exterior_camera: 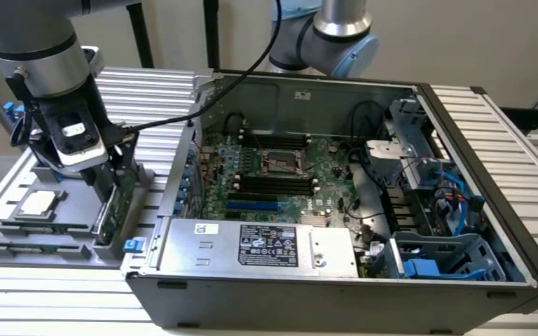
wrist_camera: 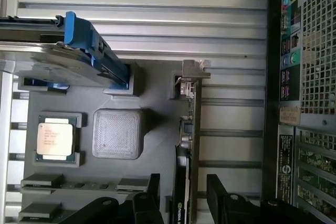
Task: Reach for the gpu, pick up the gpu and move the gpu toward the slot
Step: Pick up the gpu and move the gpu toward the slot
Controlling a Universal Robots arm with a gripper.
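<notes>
The gpu (wrist_camera: 190,140) stands on its edge in a slot of the grey parts tray (wrist_camera: 157,108), its silver bracket (wrist_camera: 195,72) at the far end from my gripper. In the exterior view the gpu (exterior_camera: 110,210) is a thin green card at the tray's right side, just left of the computer case. My gripper (wrist_camera: 184,195) is open and straddles the card, one black finger (wrist_camera: 153,187) on each side with a gap to the board. In the exterior view the gripper (exterior_camera: 110,178) hangs straight down over the card.
The open computer case (exterior_camera: 456,210) lies to the exterior view's right, with its motherboard (exterior_camera: 279,175) and a blue slot (exterior_camera: 250,206). On the tray sit a silver hard drive with blue rails (wrist_camera: 79,51), a square processor chip (wrist_camera: 55,137) and memory sticks (wrist_camera: 47,182).
</notes>
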